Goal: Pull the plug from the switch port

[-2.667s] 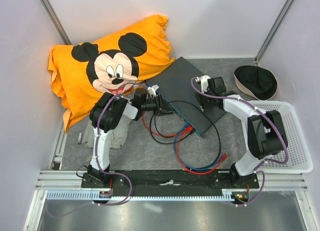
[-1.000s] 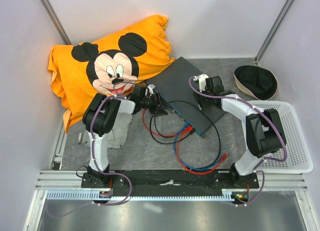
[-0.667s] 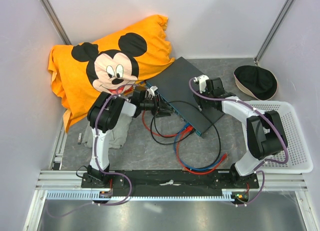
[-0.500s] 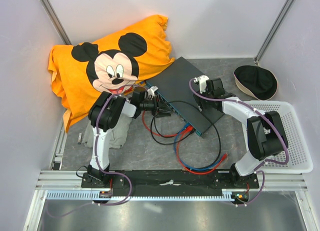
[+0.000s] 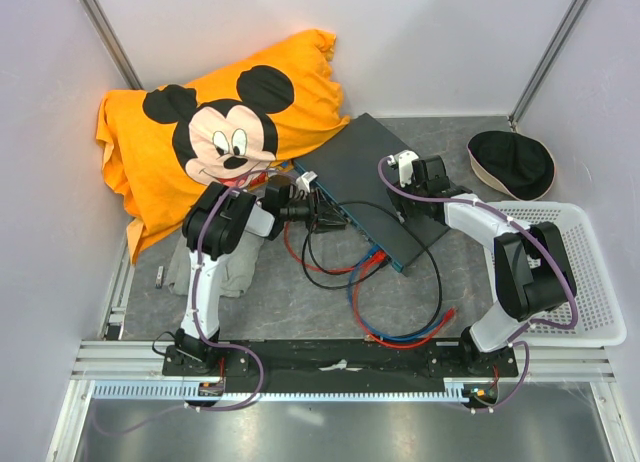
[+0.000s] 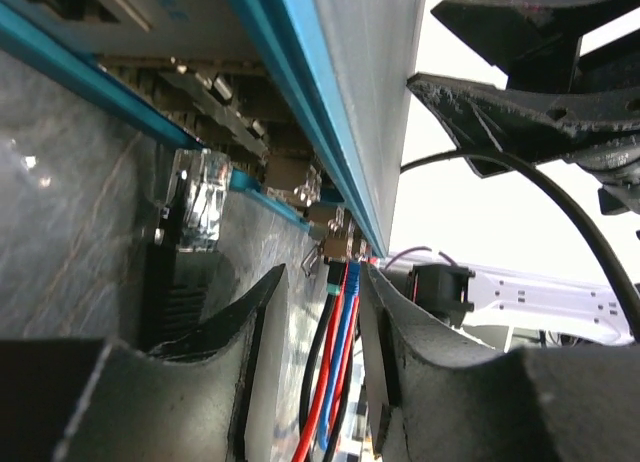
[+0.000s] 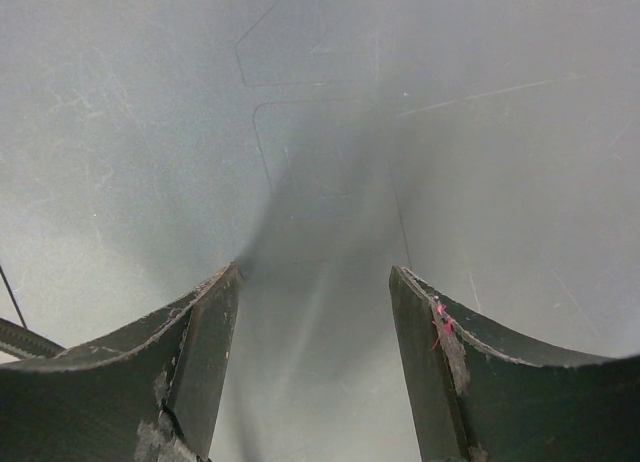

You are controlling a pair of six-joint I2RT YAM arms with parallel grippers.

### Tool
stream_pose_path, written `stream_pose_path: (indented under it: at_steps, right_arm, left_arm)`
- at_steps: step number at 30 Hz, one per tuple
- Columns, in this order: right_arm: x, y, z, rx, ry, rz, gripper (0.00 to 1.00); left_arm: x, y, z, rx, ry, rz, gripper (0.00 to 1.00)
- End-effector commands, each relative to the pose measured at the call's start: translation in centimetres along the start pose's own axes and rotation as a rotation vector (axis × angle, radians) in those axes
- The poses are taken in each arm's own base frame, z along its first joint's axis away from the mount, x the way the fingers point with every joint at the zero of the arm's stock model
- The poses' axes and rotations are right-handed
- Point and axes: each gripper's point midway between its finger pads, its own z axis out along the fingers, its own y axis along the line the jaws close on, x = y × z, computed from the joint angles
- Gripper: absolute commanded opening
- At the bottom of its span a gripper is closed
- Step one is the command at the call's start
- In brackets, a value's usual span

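The switch (image 5: 372, 177) is a flat dark grey box lying at an angle in the middle, its teal socket face (image 5: 345, 222) turned to the front left. Red, blue and black cables (image 5: 375, 257) run from that face. My left gripper (image 5: 320, 217) is open at the teal face. In the left wrist view (image 6: 322, 282) its fingers frame the plugged cables (image 6: 340, 312) farther along. A clear plug with a black boot (image 6: 200, 197) sits at the socket row, outside the left finger (image 6: 250, 332). My right gripper (image 5: 408, 207) is open and empty on the switch's top (image 7: 320, 132).
An orange Mickey Mouse pillow (image 5: 220, 122) lies at the back left, touching the switch's corner. A black round cap (image 5: 512, 162) and a white basket (image 5: 585, 272) are at the right. Cable loops (image 5: 400, 322) lie on the table in front. A grey cloth (image 5: 225, 267) lies beneath the left arm.
My left arm's elbow has swung a little to the right and its gripper has shifted slightly along the teal face. The right arm and the switch have barely moved.
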Motion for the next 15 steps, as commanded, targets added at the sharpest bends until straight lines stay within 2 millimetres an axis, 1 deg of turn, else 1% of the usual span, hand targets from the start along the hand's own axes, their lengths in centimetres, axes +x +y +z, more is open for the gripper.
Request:
stream_pose_path:
  at_steps: [1, 6, 8, 10, 12, 15]
  right_arm:
    - [7.77, 1.71, -0.02, -0.057, 0.276, -0.034, 0.72]
    - [7.46, 1.57, 0.07, -0.052, 0.272, -0.035, 0.72]
    - [7.5, 1.64, 0.14, -0.053, 0.274, -0.034, 0.72]
    - [7.59, 1.68, 0.21, -0.055, 0.278, -0.034, 0.72]
    - [7.61, 1.6, 0.22, -0.053, 0.28, -0.035, 0.71]
    - [7.48, 1.52, 0.22, -0.052, 0.277, -0.033, 0.72]
  left_arm:
    - [-1.27, 0.32, 2.37, -0.008, -0.056, 0.003, 0.42]
    - [-1.41, 0.07, 2.33, -0.013, -0.072, -0.022, 0.41]
    - [-1.5, 0.08, 2.2, -0.013, -0.086, -0.041, 0.36]
    - [-1.47, 0.04, 2.31, -0.01, -0.091, -0.051, 0.27]
    - [-1.46, -0.15, 2.31, -0.002, -0.087, -0.044, 0.24]
    - [-1.32, -0.45, 2.12, 0.009, -0.085, -0.034, 0.23]
